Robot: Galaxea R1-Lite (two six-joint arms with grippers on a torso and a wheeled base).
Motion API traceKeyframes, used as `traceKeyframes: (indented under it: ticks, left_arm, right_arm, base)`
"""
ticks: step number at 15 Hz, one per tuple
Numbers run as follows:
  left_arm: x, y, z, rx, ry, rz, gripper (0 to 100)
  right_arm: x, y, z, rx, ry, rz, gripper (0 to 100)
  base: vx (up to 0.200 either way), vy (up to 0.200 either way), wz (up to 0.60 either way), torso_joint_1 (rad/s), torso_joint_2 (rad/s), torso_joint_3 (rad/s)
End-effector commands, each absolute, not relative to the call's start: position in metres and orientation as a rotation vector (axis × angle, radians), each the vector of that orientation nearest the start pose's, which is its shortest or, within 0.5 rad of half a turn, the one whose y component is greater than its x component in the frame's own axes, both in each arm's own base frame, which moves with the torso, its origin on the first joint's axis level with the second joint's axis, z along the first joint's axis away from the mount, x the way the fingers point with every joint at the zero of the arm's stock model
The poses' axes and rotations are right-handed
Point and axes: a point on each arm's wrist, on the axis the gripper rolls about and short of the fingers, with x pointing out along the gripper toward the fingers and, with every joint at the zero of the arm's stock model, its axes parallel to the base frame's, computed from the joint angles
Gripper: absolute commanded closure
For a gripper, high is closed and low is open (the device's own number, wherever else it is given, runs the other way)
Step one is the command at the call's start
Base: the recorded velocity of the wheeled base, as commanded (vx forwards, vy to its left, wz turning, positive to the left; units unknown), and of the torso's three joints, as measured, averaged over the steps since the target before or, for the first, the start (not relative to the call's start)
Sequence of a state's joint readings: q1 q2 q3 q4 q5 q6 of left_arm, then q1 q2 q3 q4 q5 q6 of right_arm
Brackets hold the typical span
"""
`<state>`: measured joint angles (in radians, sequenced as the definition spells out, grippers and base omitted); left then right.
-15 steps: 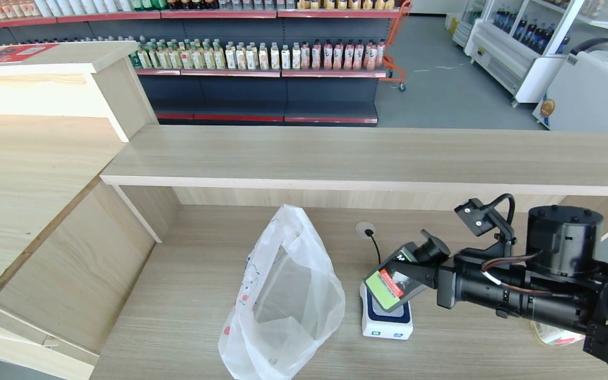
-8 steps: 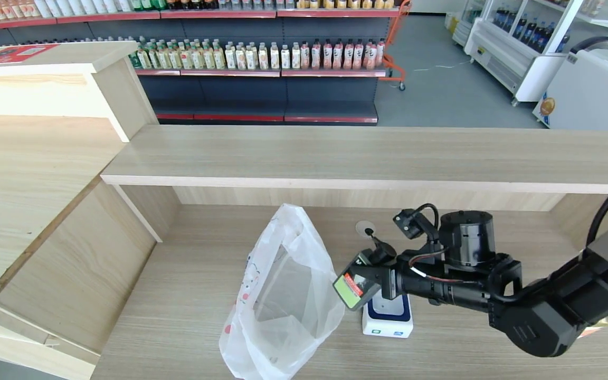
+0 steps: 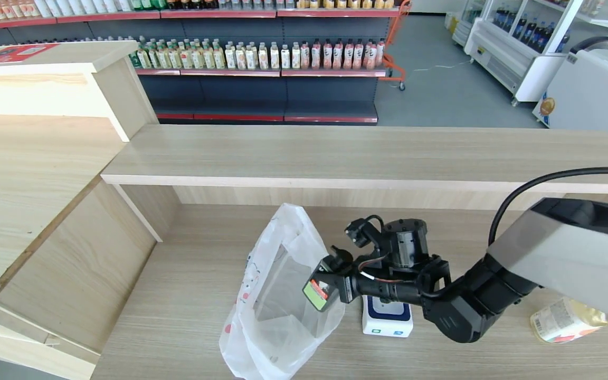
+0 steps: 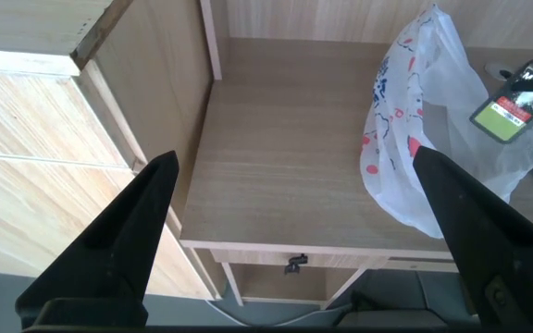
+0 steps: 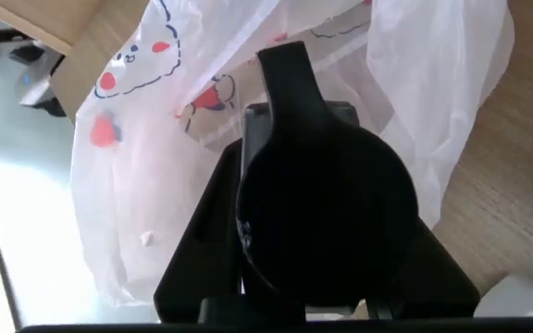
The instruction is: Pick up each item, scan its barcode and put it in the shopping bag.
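Evidently bagging step: right gripper clamped on small box, poised at shopping bag mouth just ahead; scanner behind. Left gripper wide, empty.

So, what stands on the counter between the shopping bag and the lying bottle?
The white and blue barcode scanner stands there, close to the shopping bag. The head view shows it; the right arm hides part of the stretch toward the bottle.

Hidden and cut off
Right arm is covering part of scanner and bottle; lower edge is cutting the shopping bag; print on held item is blurring.
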<state>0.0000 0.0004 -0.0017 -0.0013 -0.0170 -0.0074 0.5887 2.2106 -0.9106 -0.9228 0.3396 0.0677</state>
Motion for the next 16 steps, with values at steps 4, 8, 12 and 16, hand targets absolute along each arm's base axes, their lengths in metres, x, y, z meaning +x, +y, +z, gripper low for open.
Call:
traceKeyframes:
  ticks: [4, 8, 12, 16]
  left_arm:
    - [-0.023, 0.0, 0.076, -0.008, -0.003, -0.017, 0]
    - [-0.023, 0.0, 0.076, -0.008, -0.003, -0.017, 0]
    - [-0.023, 0.0, 0.076, -0.008, -0.003, -0.017, 0]
    - [-0.023, 0.0, 0.076, -0.008, -0.003, -0.017, 0]
  right_arm:
    - [0.339, 0.254, 0.019, -0.235, 0.315, 0.994, 100]
    - [0.346, 0.272, 0.009, -0.342, 0.233, 1.034, 100]
    - [0.345, 0.273, 0.011, -0.361, 0.215, 1.046, 0]
    - [0.34, 0.269, 0.044, -0.087, 0.304, 0.998, 0]
  base:
    - [0.0, 0.0, 0.0, 0.0, 0.0, 0.0]
    - [0.0, 0.0, 0.0, 0.0, 0.0, 0.0]
    - [0.0, 0.0, 0.0, 0.0, 0.0, 0.0]
    - [0.0, 0.0, 0.0, 0.0, 0.0, 0.0]
